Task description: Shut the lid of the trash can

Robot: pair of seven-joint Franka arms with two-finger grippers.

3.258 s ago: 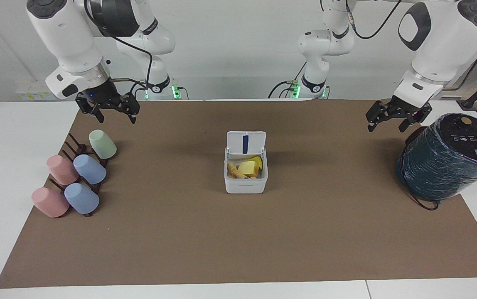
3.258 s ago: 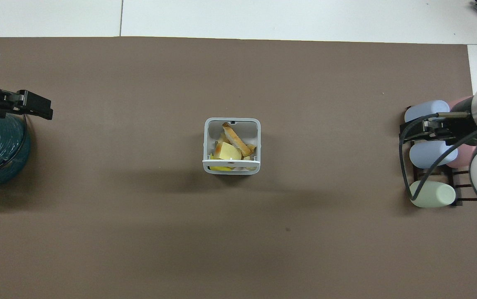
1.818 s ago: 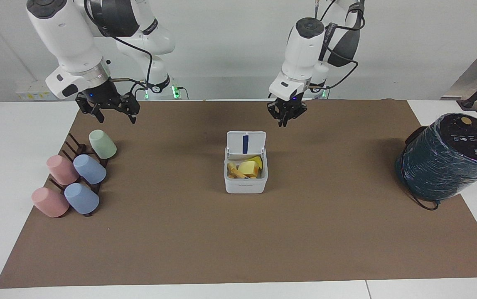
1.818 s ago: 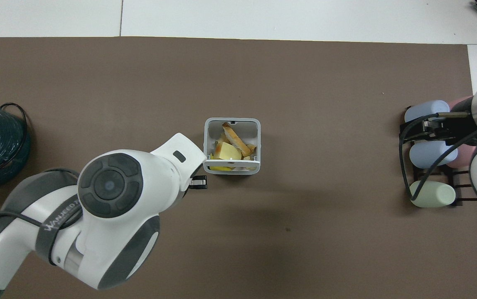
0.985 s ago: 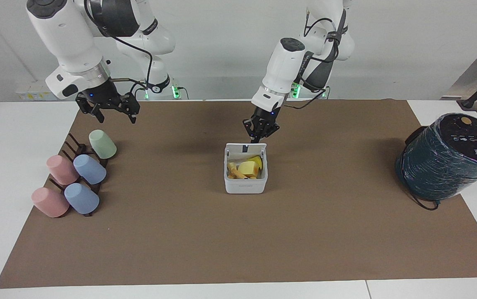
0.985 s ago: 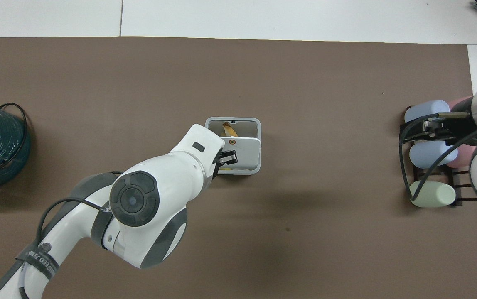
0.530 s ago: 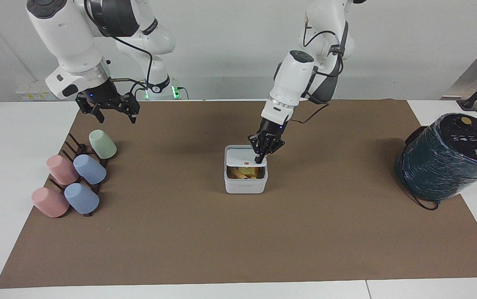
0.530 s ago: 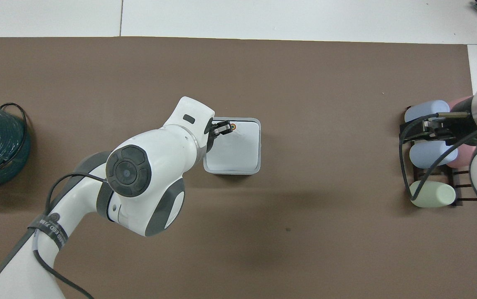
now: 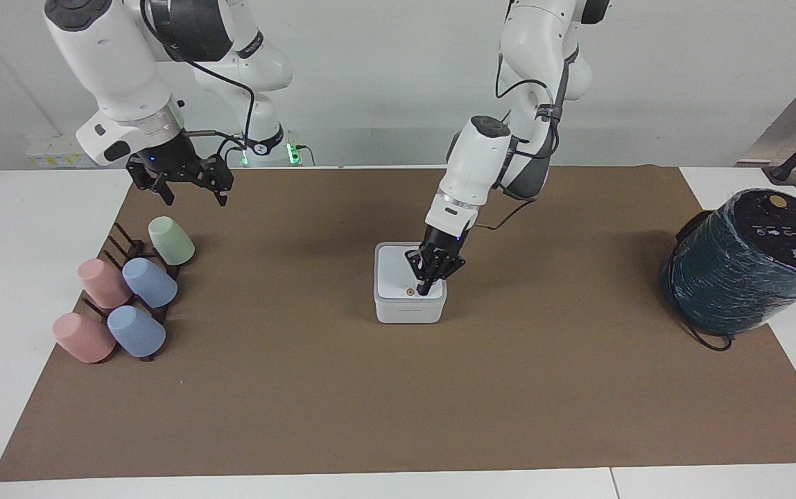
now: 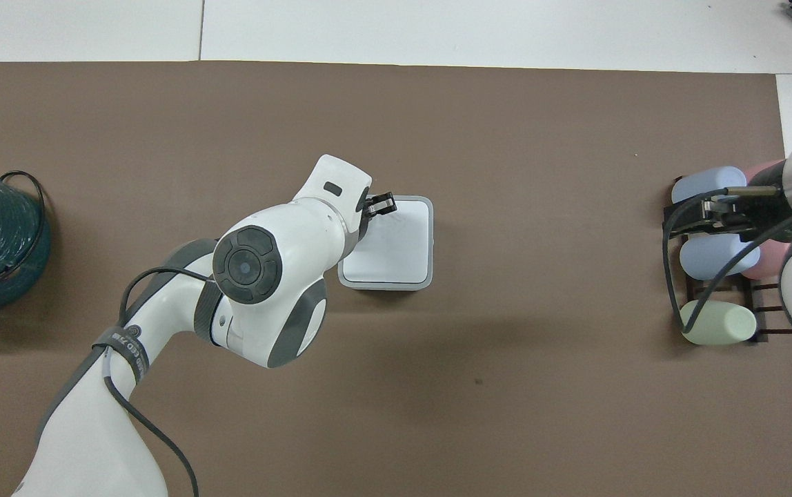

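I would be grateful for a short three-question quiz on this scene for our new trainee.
1. True or false: the lid lies flat on the trash can, hiding what is inside.
2. Which gripper has its tip on the lid? A) left gripper B) right gripper C) neither
3. Fill in: the right gripper waits in the air over the ____ end of the cup rack.

Key: 1 true. 2 A, the left gripper, beside the orange dot. 3 farther-from-the-robots end, by the blue and pink cups.
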